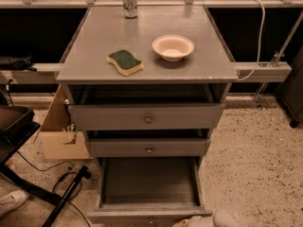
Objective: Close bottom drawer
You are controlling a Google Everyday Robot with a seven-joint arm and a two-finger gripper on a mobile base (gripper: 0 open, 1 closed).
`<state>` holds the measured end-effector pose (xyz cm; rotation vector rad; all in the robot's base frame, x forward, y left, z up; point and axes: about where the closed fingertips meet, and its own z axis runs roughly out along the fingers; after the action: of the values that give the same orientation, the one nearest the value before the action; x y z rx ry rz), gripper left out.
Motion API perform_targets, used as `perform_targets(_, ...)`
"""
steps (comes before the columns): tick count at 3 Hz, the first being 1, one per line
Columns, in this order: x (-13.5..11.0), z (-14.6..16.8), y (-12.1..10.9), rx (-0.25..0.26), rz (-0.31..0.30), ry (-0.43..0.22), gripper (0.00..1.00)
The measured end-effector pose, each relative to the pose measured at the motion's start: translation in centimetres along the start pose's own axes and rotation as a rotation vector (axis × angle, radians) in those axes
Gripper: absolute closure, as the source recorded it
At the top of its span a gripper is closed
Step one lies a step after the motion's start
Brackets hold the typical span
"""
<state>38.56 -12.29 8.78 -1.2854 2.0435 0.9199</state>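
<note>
The gripper (208,220) shows only as a pale shape at the bottom edge of the frame, right of centre, just beside the front panel of the bottom drawer (149,181). Whether it is open or closed cannot be told. The drawer stands pulled far out at lower centre. Closing it well likely means pressing flat on the panel's middle and pushing straight in, so the tray does not skew beneath the middle drawer (147,148).

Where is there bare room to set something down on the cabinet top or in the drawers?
The cabinet top is bare left of the sponge and on the right behind the bowl, beside the can. The front middle is crowded: sponge next to bowl. The bottom drawer shows a bare tray. The hand is at its front right corner.
</note>
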Motion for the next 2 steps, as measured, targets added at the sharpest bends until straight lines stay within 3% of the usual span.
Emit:
perform_targets(1, -2.59, -0.64, -1.98, 0.015, -0.042, -0.028, 1.00)
perform_targets(2, -2.60, -0.64, -1.98, 0.015, -0.042, -0.028, 1.00)
